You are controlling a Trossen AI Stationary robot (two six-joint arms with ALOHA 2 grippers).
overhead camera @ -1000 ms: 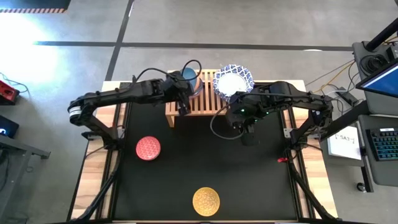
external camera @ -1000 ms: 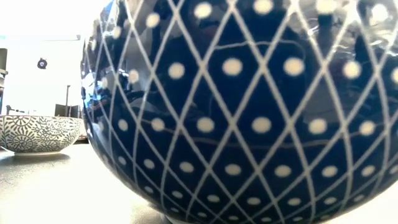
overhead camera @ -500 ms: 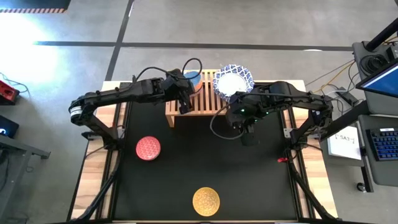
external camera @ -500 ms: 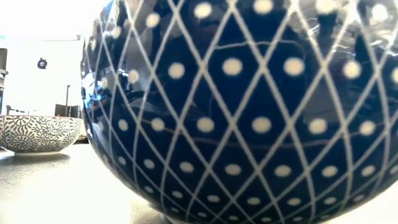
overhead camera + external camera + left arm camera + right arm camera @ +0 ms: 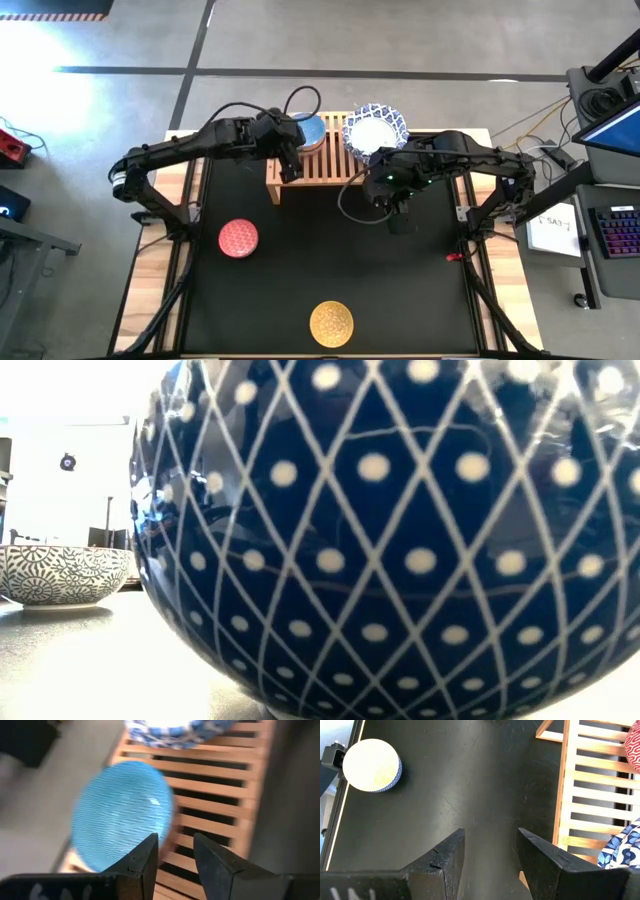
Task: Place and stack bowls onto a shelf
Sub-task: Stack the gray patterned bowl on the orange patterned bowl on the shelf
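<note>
A light-blue ribbed bowl [image 5: 308, 132] [image 5: 122, 815] sits on the left end of the slatted wooden shelf [image 5: 318, 165] [image 5: 220, 805]. A white bowl with a blue-patterned rim [image 5: 375, 128] [image 5: 180, 731] stands beside it on the shelf. My left gripper [image 5: 291, 165] [image 5: 175, 855] hovers open just on the near side of the blue bowl, with only slats showing between its fingers. My right gripper [image 5: 400, 218] [image 5: 490, 857] hangs open over the black mat, in front of the shelf's right end. A red bowl [image 5: 238, 238] and a yellow bowl [image 5: 331, 322] rest on the mat.
In the low view a dark-blue bowl with a white lattice and dots [image 5: 380, 560] stands right at the camera and fills the view; a grey patterned bowl [image 5: 60, 572] stands to its left. The right wrist view shows a bowl, yellow inside and blue outside [image 5: 371, 765], on the mat.
My left gripper has drawn back only slightly from the light-blue bowl. The bowl stays on the shelf's left end and now shows more fully. My right arm has kept still.
</note>
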